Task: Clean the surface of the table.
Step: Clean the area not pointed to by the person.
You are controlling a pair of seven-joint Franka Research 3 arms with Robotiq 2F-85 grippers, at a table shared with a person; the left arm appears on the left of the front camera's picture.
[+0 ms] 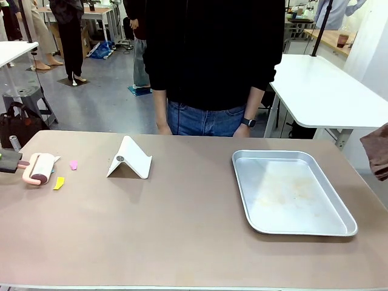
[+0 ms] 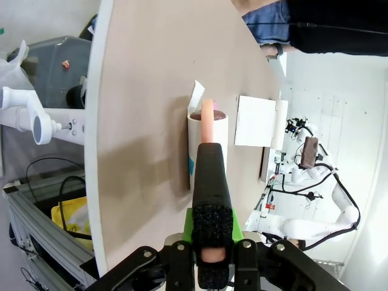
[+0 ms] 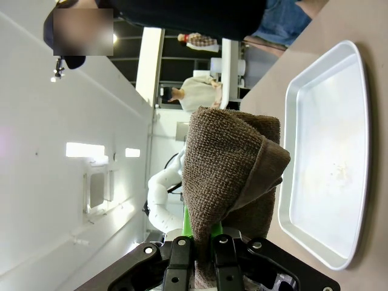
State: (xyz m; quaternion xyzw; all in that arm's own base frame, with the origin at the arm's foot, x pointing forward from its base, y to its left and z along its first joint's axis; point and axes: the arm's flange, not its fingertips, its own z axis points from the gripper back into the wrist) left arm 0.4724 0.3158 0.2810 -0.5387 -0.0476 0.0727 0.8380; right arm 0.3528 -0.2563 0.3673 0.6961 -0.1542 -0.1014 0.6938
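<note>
Tightly in left gripper point(image 2: 212, 235): lint roller point(image 2: 209, 136).

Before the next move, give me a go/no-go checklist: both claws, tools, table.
1. Left claw gripping the lint roller by its handle: ok.
2. Right claw gripping the brown cloth: ok.
3. Table free of scraps: not ok, pink scrap and yellow scrap lie beside the roller.
4. Wipe path free: not ok, white stand and tray sit on it.
5. Tray clean: not ok, faint smears.
</note>
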